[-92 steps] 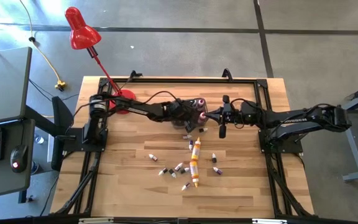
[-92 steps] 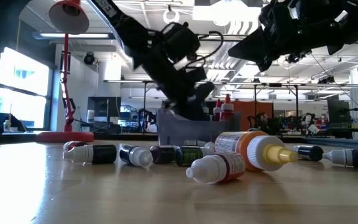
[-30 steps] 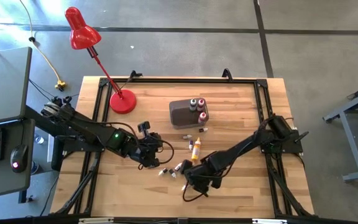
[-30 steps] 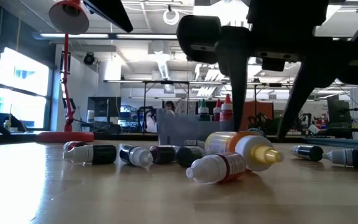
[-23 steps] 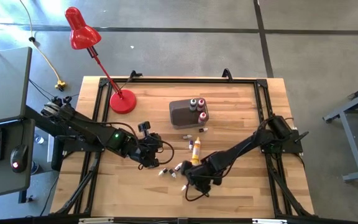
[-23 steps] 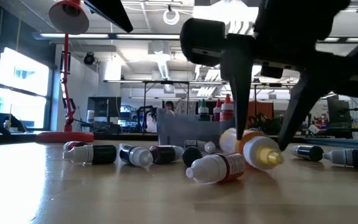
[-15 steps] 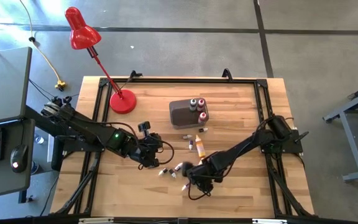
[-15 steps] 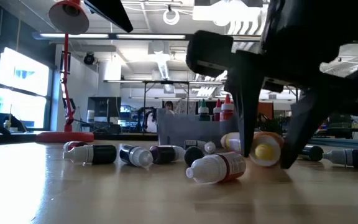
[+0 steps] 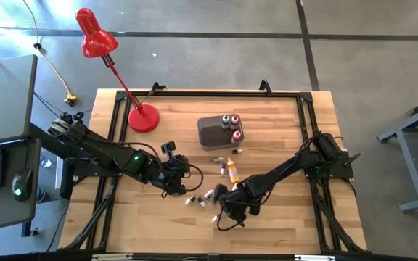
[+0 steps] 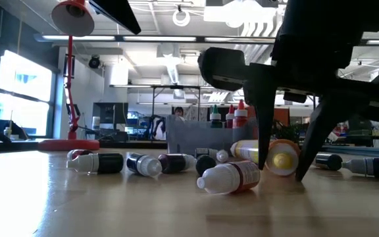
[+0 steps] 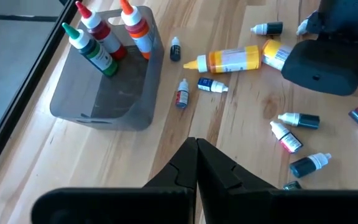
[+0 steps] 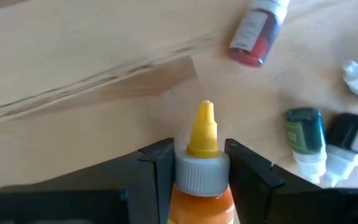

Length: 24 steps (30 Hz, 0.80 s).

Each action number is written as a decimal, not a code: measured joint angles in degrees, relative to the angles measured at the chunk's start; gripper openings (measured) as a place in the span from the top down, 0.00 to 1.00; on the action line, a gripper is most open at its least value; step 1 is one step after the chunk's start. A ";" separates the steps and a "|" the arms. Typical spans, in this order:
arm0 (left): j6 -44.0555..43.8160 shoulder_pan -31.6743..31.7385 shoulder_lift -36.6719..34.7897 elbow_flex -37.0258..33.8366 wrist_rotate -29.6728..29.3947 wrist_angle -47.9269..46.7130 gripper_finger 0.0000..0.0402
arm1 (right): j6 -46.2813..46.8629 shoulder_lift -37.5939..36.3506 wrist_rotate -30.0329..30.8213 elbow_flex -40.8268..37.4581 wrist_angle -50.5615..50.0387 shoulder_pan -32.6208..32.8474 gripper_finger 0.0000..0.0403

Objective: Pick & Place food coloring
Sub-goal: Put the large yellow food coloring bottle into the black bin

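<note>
The wooden table (image 9: 151, 217) carried everything. On it the right arm reached down from its base to the near middle, and the right gripper (image 12: 197, 163) stood low over the boards with its two dark fingers (image 10: 266, 131) planted one on each side of the big orange bottle (image 11: 232, 60). That bottle lay on its side, its yellow pointed cap (image 12: 202, 132) poking out between the jaws. In the right wrist view both pads sat against the grey collar just under the cap, so the jaws were pinching the bottle's neck.

The left arm waited toward the table's left side, its left gripper (image 11: 196, 163) pressed shut on nothing, pointing toward the clutter.

The dark grey tub (image 9: 212, 132) sat well apart, farther back on the table, with three bottles standing upright at one end (image 11: 107, 34).

The small food coloring bottles (image 10: 231, 176) lay scattered on their sides around the gripper: a red-labelled one (image 12: 258, 34) just beyond the yellow tip, a green one (image 12: 304, 137) and a dark one (image 12: 347, 142) side by side near the right finger, and several more (image 10: 97, 161) in a loose row toward the red lamp (image 9: 96, 40).
</note>
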 joint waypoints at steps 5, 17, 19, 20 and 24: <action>-0.15 0.00 0.00 0.00 -0.17 0.10 1.00 | 3.66 -0.75 2.43 -0.16 0.57 0.14 0.71; -2.39 0.02 0.00 0.00 -8.23 3.55 1.00 | 8.24 -14.45 26.80 0.81 2.85 -0.02 0.72; -2.33 0.02 -0.01 0.00 -9.43 3.40 1.00 | 9.51 -18.73 32.59 0.74 2.92 -0.55 0.71; -2.16 0.02 -0.12 0.00 -9.54 3.32 1.00 | 10.15 -20.94 34.88 0.44 3.02 -1.04 0.71; -2.13 0.02 -0.33 0.00 -9.65 3.45 1.00 | 15.45 -32.03 34.16 -4.01 7.31 -4.84 0.71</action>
